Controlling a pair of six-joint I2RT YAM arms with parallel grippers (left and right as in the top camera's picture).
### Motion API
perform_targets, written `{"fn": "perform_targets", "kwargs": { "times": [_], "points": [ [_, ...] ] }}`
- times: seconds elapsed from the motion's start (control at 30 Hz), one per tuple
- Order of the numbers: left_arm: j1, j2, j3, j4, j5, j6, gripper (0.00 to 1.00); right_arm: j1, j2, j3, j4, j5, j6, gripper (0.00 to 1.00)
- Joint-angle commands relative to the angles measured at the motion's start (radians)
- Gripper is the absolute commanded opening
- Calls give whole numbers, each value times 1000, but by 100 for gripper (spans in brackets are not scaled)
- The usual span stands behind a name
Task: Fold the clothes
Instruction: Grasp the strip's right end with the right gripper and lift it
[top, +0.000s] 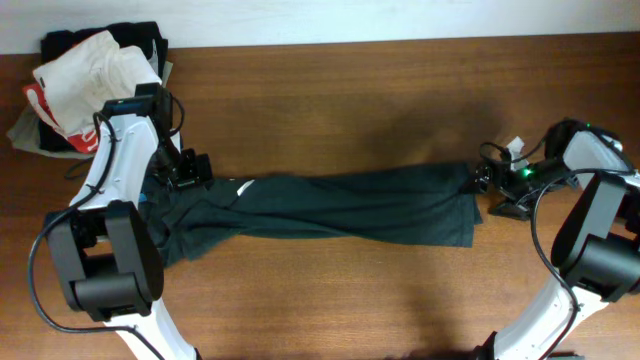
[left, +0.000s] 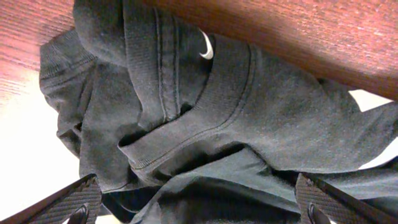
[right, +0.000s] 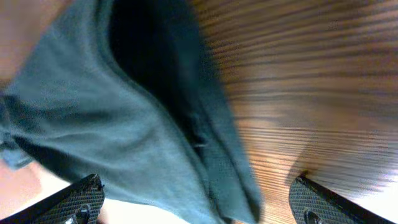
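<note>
Dark teal-grey fabric, soft and thin, is seen drawn out into one long, narrow band on the wooden surface (top: 330, 90). The T-shirt (top: 340, 205) is laid with its long axis running from the left arm's side across to the right arm's side. The left gripper (top: 192, 170) is set over the bunched end, where a ribbed collar (left: 224, 93) and a small white logo (left: 207, 51) are shown by the left wrist view. The right gripper (top: 487, 180) is set just at the opposite, squarer end. Both grippers are spread wide apart and nothing is clamped in either, with cloth lying below the fingers in each wrist view. Each arm is therefore nearest its own end, and the garment extends away from each gripper toward the other. The shirt is creased lengthwise, heaped and rumpled at the left end and doubled in loose layers at the right. No tidy fold can be made out, so the folding is judged to be unfinished. A white garment (top: 85, 70) is piled at the far corner beside the left arm, apart from the shirt.
</note>
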Motion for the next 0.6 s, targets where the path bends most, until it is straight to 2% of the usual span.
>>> {"fn": "perform_targets", "kwargs": {
  "times": [0.0, 0.03, 0.07, 0.13, 0.2, 0.3, 0.33, 0.37, 0.47, 0.57],
  "points": [
    [7, -10, 7, 11, 11, -3, 99, 35, 68, -109, 46, -48, -35, 99],
    [7, -10, 7, 14, 11, -3, 99, 45, 68, -124, 48, -59, -35, 100],
    [7, -10, 7, 16, 11, -3, 99, 54, 68, -133, 51, -58, -32, 94],
    [7, -10, 7, 17, 11, -3, 99, 91, 68, -142, 51, -58, -28, 72],
    [7, -10, 7, 16, 11, -3, 99, 114, 68, -142, 66, -51, 17, 59],
    [7, -10, 7, 16, 11, -3, 99, 139, 68, -141, 99, -49, 55, 28],
    [7, -10, 7, 16, 11, -3, 99, 141, 68, -141, 108, -45, 79, 8],
    [7, -10, 7, 16, 11, -3, 99, 141, 67, -137, 110, -36, 100, 4],
    [7, -10, 7, 16, 11, -3, 99, 124, 63, -84, 75, 63, 176, 4],
    [7, -10, 7, 15, 11, -3, 99, 86, 48, 33, -35, 210, 222, 4]
  ]
}}
